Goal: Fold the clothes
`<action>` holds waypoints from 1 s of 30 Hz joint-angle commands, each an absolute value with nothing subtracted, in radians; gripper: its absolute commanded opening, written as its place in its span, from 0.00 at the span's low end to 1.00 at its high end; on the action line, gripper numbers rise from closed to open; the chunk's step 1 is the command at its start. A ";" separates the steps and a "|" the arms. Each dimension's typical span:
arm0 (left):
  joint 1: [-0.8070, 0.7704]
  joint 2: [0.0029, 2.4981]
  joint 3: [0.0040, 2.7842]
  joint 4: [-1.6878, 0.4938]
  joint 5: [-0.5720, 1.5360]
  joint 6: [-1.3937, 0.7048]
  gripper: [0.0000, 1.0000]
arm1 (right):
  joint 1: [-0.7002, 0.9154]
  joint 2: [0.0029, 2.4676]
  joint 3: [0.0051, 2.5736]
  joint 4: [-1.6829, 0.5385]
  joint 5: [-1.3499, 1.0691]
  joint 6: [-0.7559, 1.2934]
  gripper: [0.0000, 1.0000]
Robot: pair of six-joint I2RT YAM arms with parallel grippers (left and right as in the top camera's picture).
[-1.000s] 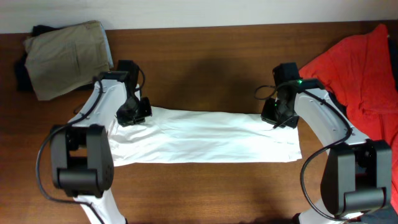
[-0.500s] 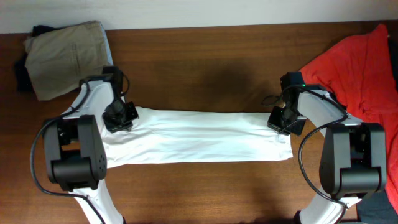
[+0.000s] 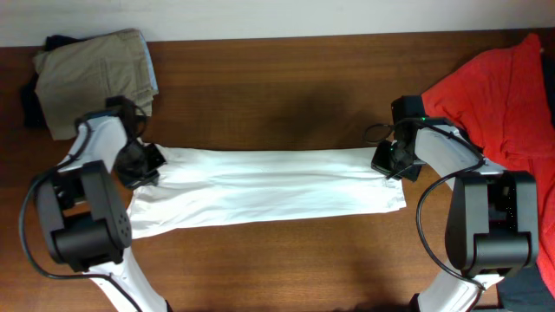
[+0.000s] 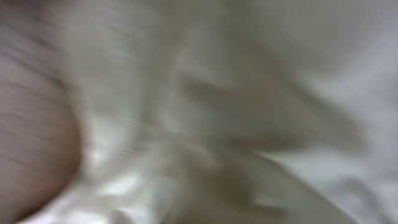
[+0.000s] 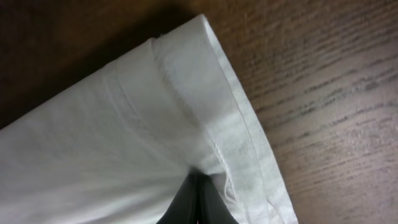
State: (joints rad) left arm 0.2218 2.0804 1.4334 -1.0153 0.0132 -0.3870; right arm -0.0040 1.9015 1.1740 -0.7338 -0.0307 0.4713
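The white T-shirt (image 3: 269,186) is laid out as a long, narrow band across the middle of the table (image 3: 277,95), with one end taken up by each arm; it is judged that the band is held at both ends so that it can be drawn flat and straight before the next fold is made. The left gripper (image 3: 141,165) is set at the band's left end and the right gripper (image 3: 388,161) at its far right corner. A khaki garment (image 3: 95,78) resting on a dark one (image 3: 30,104) is seen at the far left, and a red garment (image 3: 503,95) is heaped at the far right, both well apart from the shirt. From overhead the whole layout is shown, but neither grip can be read. In the right wrist view the dark fingertips (image 5: 198,199) are seen pinched together on the cloth just inside the stitched hem (image 5: 242,118), with fabric gathered at the pinch. The left wrist view is filled with blurred white cloth (image 4: 249,93); no fingers can be made out there, so the left gripper's opening cannot be told.
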 commanded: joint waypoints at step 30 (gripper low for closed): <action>0.366 2.001 1.696 -1.244 0.073 -0.404 0.99 | -0.225 1.922 1.336 -0.942 -0.443 -0.024 0.99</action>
State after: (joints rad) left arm 0.3668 2.0148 1.7054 -1.2419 0.0326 -0.3981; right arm -0.1982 1.9125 1.3956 -0.9573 -0.2523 0.1192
